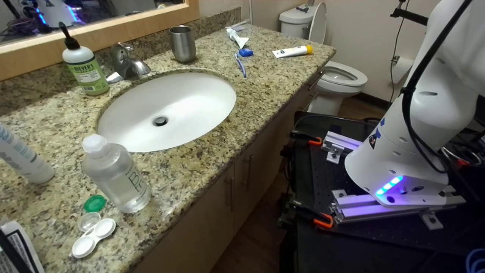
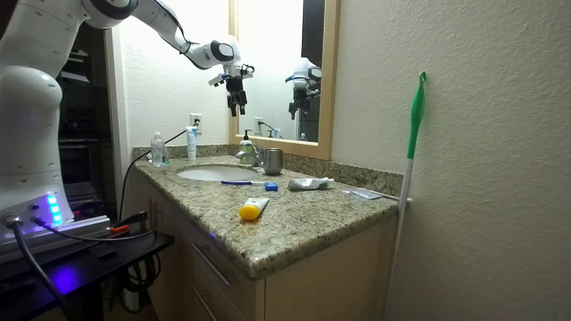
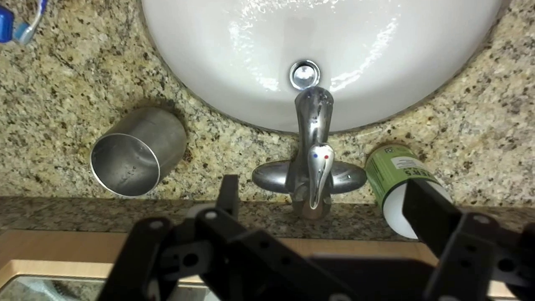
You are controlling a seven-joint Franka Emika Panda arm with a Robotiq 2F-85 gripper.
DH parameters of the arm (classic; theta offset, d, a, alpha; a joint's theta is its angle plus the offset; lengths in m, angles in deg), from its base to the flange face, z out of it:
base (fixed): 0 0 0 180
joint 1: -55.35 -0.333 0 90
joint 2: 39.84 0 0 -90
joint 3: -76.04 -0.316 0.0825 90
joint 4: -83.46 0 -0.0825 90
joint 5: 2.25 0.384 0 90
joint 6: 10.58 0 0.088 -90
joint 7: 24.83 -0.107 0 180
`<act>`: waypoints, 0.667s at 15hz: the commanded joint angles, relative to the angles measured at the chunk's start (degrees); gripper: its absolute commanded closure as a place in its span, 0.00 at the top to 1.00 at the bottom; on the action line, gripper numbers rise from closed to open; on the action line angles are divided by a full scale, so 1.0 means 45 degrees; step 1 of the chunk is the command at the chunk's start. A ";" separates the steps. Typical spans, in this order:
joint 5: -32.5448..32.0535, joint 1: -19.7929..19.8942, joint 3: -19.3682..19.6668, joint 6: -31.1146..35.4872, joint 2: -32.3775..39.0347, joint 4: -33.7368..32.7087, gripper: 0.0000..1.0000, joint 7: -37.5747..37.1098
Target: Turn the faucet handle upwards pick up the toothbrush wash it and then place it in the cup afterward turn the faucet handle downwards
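Observation:
The chrome faucet handle (image 3: 320, 167) sits atop the small faucet (image 3: 314, 113) behind the sink (image 3: 234, 62). It also shows in an exterior view (image 1: 124, 47). No water stream shows. My gripper (image 2: 237, 111) is open and empty, high above the faucet. In the wrist view its fingers (image 3: 321, 183) appear spread on either side of the handle, apart from it. The grey metal cup (image 3: 161, 133) stands upright beside the faucet (image 1: 183, 44). The blue and white toothbrush (image 1: 241, 66) lies on the counter beyond the cup, its head by a blue cap (image 1: 246, 52).
A green soap bottle (image 3: 397, 171) stands close beside the faucet. A clear bottle (image 1: 117, 176), a lens case (image 1: 93, 237) and a white tube (image 1: 22, 155) stand or lie across the sink. Toothpaste tubes (image 1: 291, 51) (image 1: 237, 37) lie past the toothbrush. A mirror (image 2: 276, 67) backs the counter.

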 commanded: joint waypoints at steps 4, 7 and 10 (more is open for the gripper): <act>0.0074 -0.0570 0.0452 0.2142 0.1334 0.0412 1.00 -0.1196; 0.0147 -0.0702 0.0598 0.2075 0.1579 0.0209 1.00 -0.1197; 0.0143 -0.0754 0.0716 0.2335 0.1873 0.0206 1.00 -0.1348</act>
